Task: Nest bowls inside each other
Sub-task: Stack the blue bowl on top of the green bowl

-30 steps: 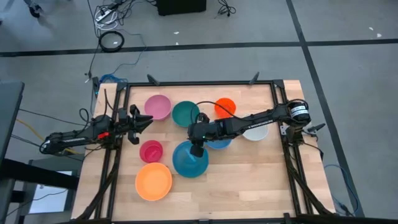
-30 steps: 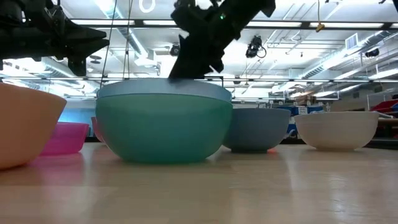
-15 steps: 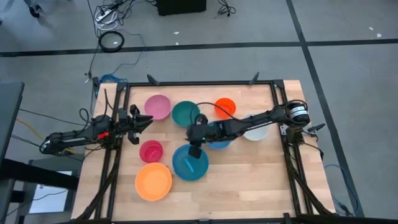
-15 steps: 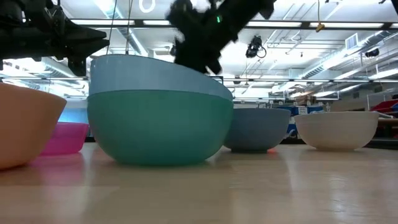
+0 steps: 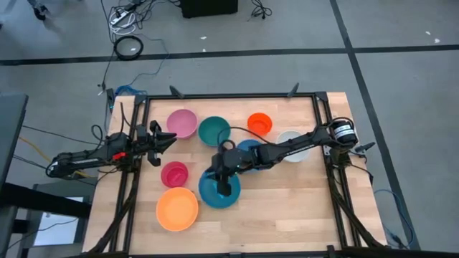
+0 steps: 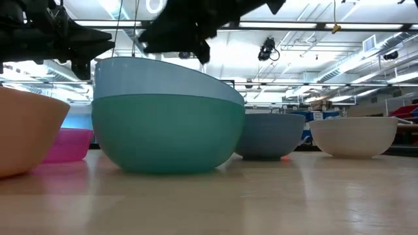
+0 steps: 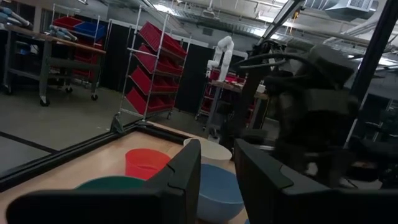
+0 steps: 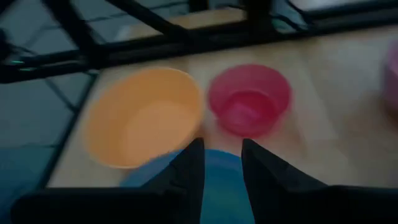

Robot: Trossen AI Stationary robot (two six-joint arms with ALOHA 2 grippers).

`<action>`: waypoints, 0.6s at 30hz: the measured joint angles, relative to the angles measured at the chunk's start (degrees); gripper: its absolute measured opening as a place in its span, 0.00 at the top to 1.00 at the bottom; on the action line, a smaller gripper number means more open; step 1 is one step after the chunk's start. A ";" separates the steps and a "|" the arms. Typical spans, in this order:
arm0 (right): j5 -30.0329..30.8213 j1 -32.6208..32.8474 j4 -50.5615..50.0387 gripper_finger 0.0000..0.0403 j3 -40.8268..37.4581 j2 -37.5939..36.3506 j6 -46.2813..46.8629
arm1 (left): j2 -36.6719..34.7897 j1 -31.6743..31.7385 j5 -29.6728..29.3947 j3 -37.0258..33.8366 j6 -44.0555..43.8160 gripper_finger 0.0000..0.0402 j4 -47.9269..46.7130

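Note:
A light blue bowl lies tilted inside the teal bowl, its left rim raised and its right rim sunk; together the pair stands near the table's middle. Just above them, my right gripper hovers open with nothing between its fingers, and the low view shows it clear of the tilted rim. An orange bowl and a red bowl stand to the left of the pair. My left gripper waits open at the table's left side.
Across the far half stand a pink bowl, a green bowl, a small orange bowl, a blue bowl and a white bowl. Bare wood lies at the near right. A black frame edges the table.
My right gripper has moved toward the table's near edge and up, tipping from steeply downward to nearer level. The light blue bowl, which sat level in the teal bowl, has tipped with its left rim raised. The teal bowl has slid a little toward the table's near edge.

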 joint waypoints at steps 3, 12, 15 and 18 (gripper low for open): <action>-3.78 0.57 3.11 0.76 0.06 0.00 0.35 | 0.00 0.00 0.00 0.00 -0.02 0.74 0.13; -0.46 2.26 -5.46 0.76 0.04 -0.55 -0.16 | 0.33 -0.20 17.84 0.09 -15.54 0.74 -11.89; -4.51 2.26 -8.14 0.76 0.04 -0.04 -0.29 | 0.38 -0.91 23.93 1.20 -19.57 0.74 -11.93; 0.39 2.42 -13.83 0.76 0.04 -0.15 -0.36 | 0.67 -2.29 26.89 3.08 -21.68 0.74 -12.61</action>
